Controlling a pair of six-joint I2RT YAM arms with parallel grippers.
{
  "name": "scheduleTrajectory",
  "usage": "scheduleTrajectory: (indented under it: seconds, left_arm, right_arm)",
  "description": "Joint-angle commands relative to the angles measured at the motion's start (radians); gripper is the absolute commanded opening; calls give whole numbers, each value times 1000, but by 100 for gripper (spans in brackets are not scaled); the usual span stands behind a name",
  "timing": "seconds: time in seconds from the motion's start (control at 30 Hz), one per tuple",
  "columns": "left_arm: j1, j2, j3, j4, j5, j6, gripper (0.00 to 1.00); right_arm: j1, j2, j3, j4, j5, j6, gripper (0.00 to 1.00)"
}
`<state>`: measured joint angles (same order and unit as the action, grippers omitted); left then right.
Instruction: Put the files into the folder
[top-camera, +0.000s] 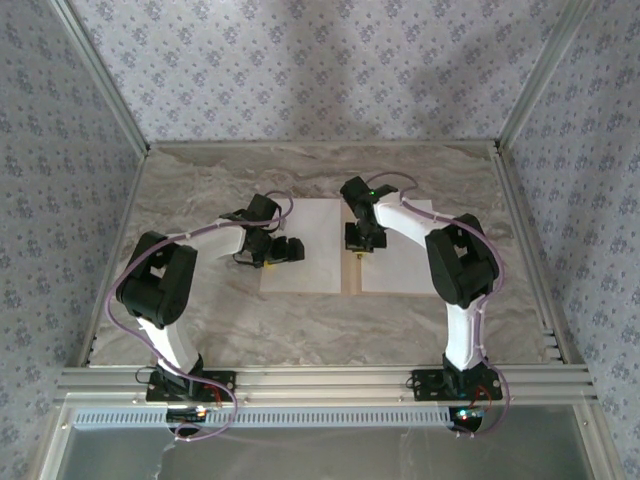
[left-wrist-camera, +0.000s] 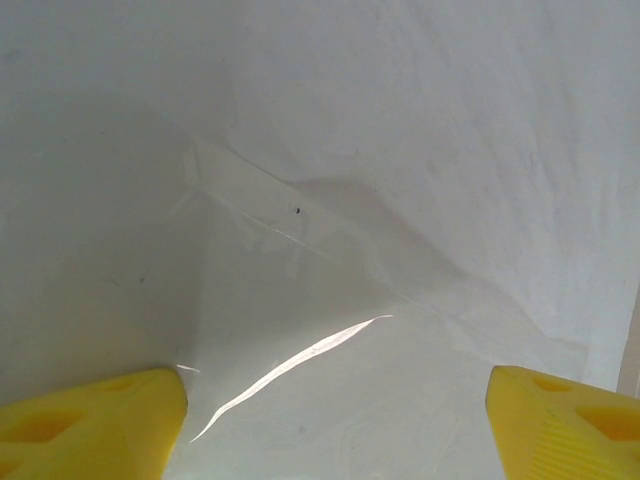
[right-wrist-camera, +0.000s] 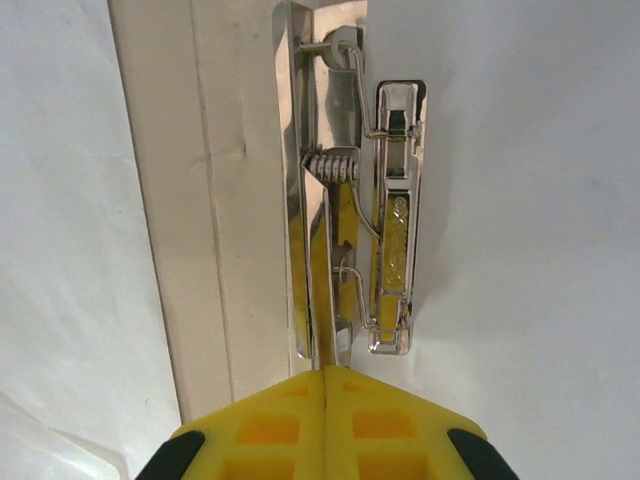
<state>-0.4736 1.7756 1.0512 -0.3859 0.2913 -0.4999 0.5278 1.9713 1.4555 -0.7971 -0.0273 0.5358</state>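
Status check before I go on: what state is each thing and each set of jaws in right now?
folder: open flat, a sheet on each leaf.
left sheet: lying on the left leaf, slightly rippled.
right sheet: lying flat on the right leaf.
metal clip: at the centre crease, against right sheet's edge.
left gripper: jaws open, over left sheet.
right gripper: jaws shut on metal clip, it seems.

You will note: files (top-camera: 312, 272) matt white paper; folder (right-wrist-camera: 175, 220) matt tan cardboard; its clip (right-wrist-camera: 395, 230) bright polished metal, glossy; right gripper (right-wrist-camera: 325, 378) fingers (right-wrist-camera: 265, 430) smooth yellow plastic; table (top-camera: 200, 180) smooth, marble-patterned.
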Motion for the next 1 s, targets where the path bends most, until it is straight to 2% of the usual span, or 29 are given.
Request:
scheduleTrajectory:
  seconds: [0.0, 0.13, 0.43, 0.67, 0.83, 0.97]
  left_arm:
    - [-5, 21, -36, -79, -27, -18, 82]
    - [-5, -10, -33, -103, -47, -25, 82]
    - [-5, -186, -19, -192, -111, -32, 85]
    - [-3, -355, -72, -252, -226, -68, 91]
    - [8, -462, -199, -227, -198, -121, 90]
    - [8, -500, -293, -186, -132, -169, 85]
  right_arm:
    - [-12, -69, 12, -34, -27, 4, 11]
    - [-28, -147, 6, -12, -64, -15, 23]
    - [-125, -430, -142, 117, -137, -49, 40]
    - [-280, -615, -399, 277, -256, -60, 43]
    - [-396, -709, -573, 362, -316, -73, 45]
    - [-485, -775, -696, 428, -349, -74, 50]
